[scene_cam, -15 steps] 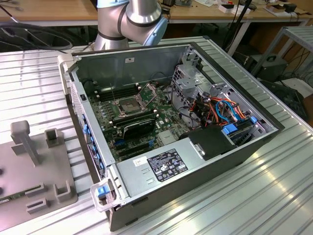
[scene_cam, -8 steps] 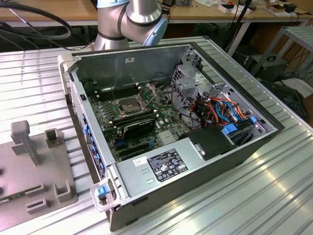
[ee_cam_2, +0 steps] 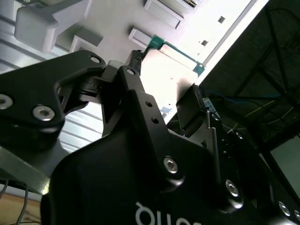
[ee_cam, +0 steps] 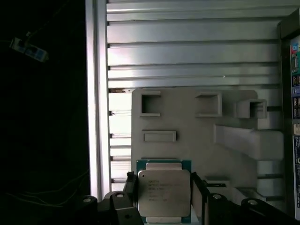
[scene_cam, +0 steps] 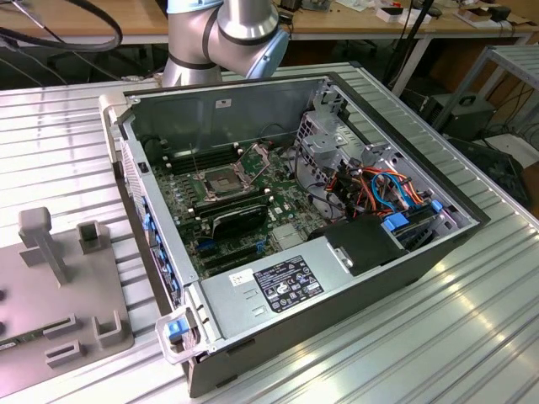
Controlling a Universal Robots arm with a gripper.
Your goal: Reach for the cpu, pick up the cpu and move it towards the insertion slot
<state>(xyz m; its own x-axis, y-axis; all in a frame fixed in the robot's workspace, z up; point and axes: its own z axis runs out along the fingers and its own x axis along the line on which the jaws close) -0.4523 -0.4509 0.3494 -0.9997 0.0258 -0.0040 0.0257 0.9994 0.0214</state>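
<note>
Soft room light fills the exterior view, leaving a sheen on the ribbed aluminium table (scene_cam: pixel 455 337). In the second wrist view the flat silver square cpu (ee_cam_2: pixel 173 61) burns out to white glare against the shadowed black gripper (ee_cam_2: pixel 166 75). The first wrist view is dim, with a large part nearly black.

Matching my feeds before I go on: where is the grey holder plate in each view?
Exterior view: the grey holder plate lies at the exterior view's left, on the ribbed table beside the computer case.
First wrist view: the plate lies behind the chip clamped in the gripper.
Second wrist view: the plate lies beyond the gripper and chip.
Shared landmark: the plate's tall post.
</note>
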